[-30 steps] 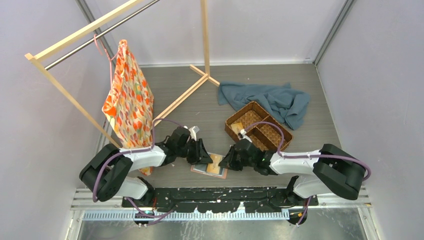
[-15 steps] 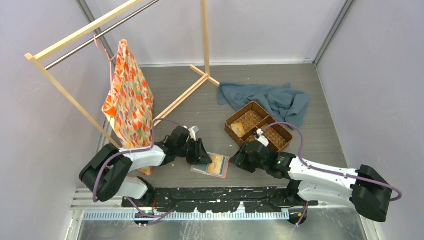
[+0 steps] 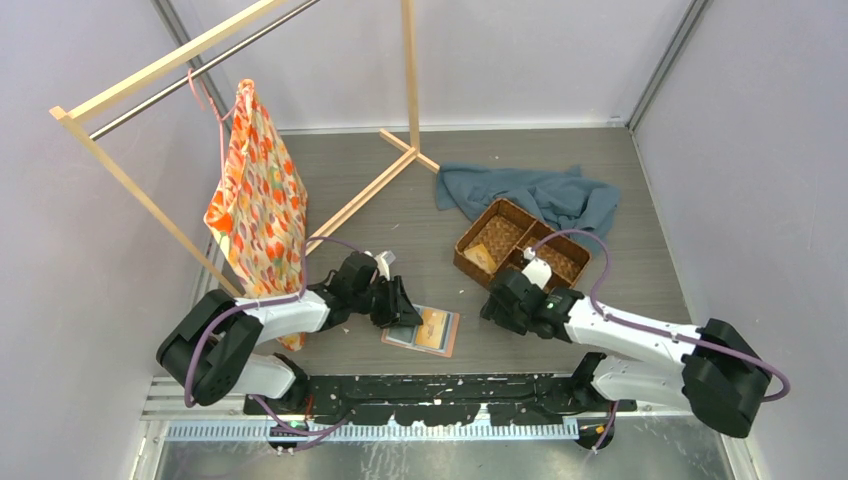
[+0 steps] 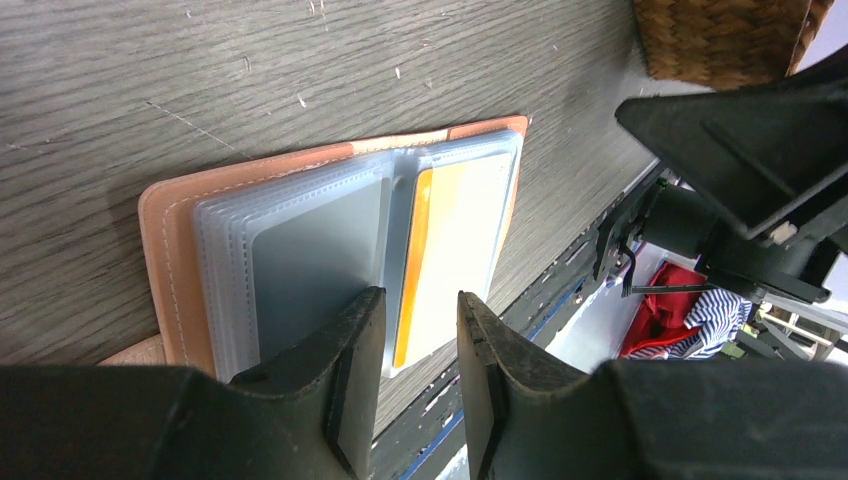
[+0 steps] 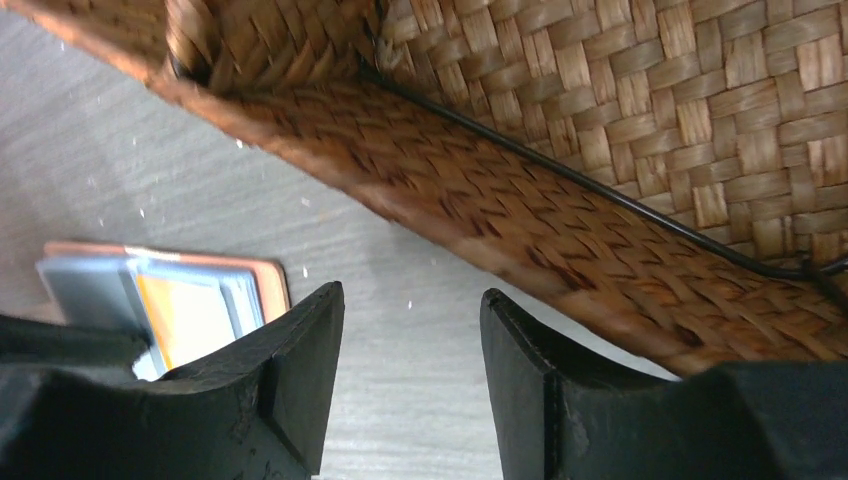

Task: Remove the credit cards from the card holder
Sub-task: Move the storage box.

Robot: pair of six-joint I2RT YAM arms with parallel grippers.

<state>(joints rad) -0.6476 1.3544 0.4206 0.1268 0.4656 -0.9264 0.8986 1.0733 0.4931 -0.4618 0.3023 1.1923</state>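
- The card holder (image 3: 434,331) lies open on the worktop (image 3: 400,190), near its front edge and between the two arms.
- The left gripper (image 4: 418,308) hangs over the holder's left half. Its jaws are partly apart with nothing clamped between them.
- The right gripper (image 5: 410,300) is beside the basket (image 3: 483,224), apart from the holder. Its jaws are spread and empty, and bare worktop shows through the gap.
- Around the holder: a blue cloth (image 3: 545,195) lies behind the basket and touches it. A wooden rack (image 3: 410,70) stands at the rear, with an orange patterned cloth (image 3: 258,200) hanging from it on the left.
- Obstructions: from above, the left gripper hides part of the holder, and the right arm and its cable cross the basket's near side.
- The left wrist view shows most closely the stacked clear sleeves, with an orange card (image 4: 460,240) and a grey card (image 4: 315,250) inside them.
- Only the top view shows a tan card (image 3: 481,256) lying in the basket's left compartment.
- The right wrist view shows the basket's woven wall close up, with the holder at lower left.
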